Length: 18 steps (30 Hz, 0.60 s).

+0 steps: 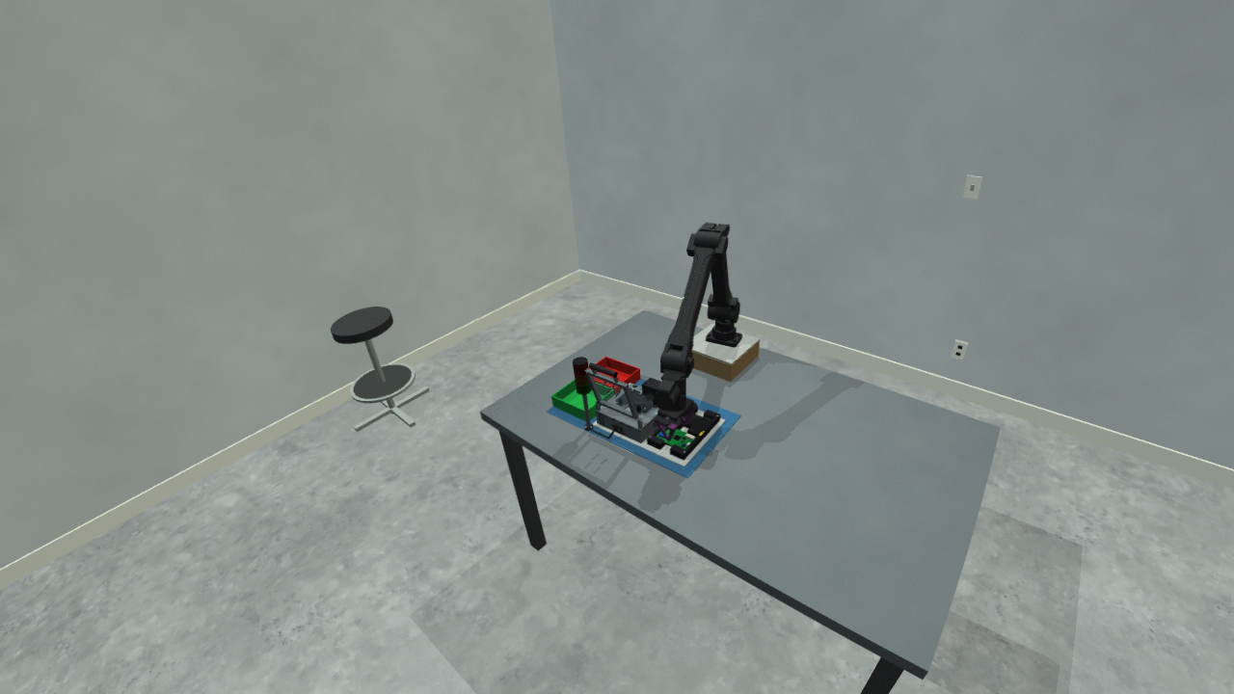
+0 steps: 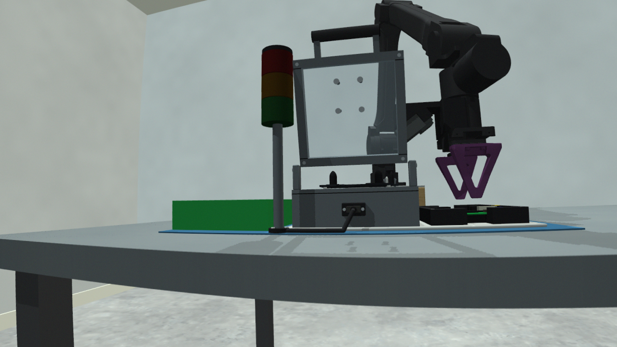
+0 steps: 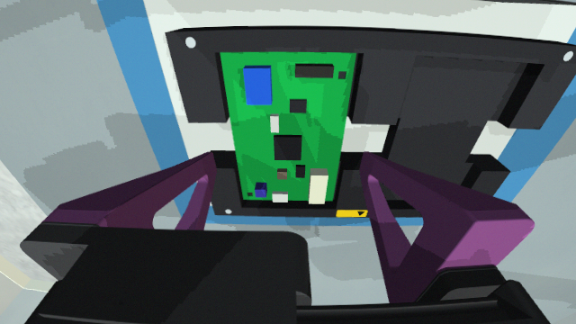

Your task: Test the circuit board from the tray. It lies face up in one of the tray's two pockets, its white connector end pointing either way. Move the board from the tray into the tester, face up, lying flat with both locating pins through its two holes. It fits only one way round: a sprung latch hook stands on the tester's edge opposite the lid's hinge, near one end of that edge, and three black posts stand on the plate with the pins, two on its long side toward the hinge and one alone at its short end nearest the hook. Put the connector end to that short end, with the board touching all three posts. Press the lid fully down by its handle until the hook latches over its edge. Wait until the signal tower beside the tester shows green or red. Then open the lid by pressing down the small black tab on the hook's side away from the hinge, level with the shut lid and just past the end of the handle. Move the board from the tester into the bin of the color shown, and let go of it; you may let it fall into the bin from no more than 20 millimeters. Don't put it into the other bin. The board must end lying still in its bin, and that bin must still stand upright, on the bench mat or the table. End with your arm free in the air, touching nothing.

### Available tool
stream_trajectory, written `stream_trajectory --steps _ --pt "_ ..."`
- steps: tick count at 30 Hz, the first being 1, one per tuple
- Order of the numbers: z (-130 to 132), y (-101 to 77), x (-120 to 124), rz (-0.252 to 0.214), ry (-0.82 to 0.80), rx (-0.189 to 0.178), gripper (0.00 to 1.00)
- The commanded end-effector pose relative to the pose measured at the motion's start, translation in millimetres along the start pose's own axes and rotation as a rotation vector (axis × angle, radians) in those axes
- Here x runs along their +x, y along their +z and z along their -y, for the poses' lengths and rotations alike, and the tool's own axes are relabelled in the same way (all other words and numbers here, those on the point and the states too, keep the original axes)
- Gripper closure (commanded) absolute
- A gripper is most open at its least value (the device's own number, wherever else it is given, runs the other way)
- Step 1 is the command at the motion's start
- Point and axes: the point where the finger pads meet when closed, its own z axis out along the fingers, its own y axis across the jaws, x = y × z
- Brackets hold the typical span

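The green circuit board (image 3: 288, 117) (image 1: 683, 440) lies face up in the left pocket of the black tray (image 3: 315, 38) (image 1: 706, 422) (image 2: 440, 214). Its white connector (image 3: 318, 186) points to the near end in the wrist view. The right pocket (image 3: 450, 108) is empty. My gripper (image 3: 288, 160) (image 2: 465, 196) (image 1: 666, 424) is open and empty. It hangs just above the board, one purple finger on each long side. The tester (image 2: 353, 206) (image 1: 622, 415) stands beside the tray with its clear lid (image 2: 351, 107) upright. The signal tower (image 2: 277, 86) shows no light.
The green bin (image 2: 215, 213) (image 1: 571, 396) and the red bin (image 1: 619, 369) stand beyond the tester on the blue mat (image 2: 560, 227) (image 1: 729, 416). The lid's handle (image 2: 345, 32) is at the top. The arm's base stands on a wooden block (image 1: 726, 355).
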Motion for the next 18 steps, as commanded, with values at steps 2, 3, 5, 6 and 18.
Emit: stream_trajectory --steps 2,3,5,6,18 --pt "-3.0 18.8 -7.4 0.005 0.001 0.008 0.08" --pt "-1.2 20.7 -7.9 0.005 0.001 0.011 0.08" --pt "-5.1 19.3 -7.1 0.004 0.001 0.004 0.08" --pt "-5.1 19.3 -7.1 0.004 0.001 0.004 0.08" --pt "-3.4 19.1 -7.5 0.005 0.001 0.011 0.08"
